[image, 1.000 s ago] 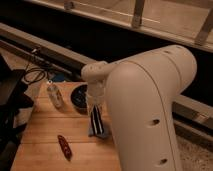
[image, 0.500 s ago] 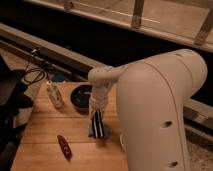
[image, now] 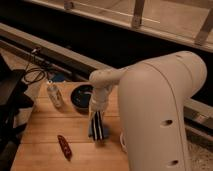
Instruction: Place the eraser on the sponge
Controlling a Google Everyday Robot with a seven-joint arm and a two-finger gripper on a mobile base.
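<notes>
My gripper (image: 97, 126) points straight down over the wooden table (image: 45, 130), just in front of the dark blue bowl. At its tip is a dark shape with pale lengthwise stripes. I cannot separate the eraser from the gripper there. The light-blue sponge (image: 101, 134) shows as a small patch directly under and around the gripper's tip, mostly covered by it. The big white arm (image: 155, 115) fills the right side and hides the table behind it.
A dark blue bowl (image: 81, 97) sits right behind the gripper. A small pale bottle (image: 54, 95) stands to its left. A dark red pepper-like thing (image: 64, 146) lies near the front. Black cables (image: 32, 75) and dark equipment (image: 10, 102) crowd the left edge.
The gripper has sunk a little lower onto the sponge's spot. The arm's bulky upper part has swung to the right. Bowl, bottle and red thing have not moved.
</notes>
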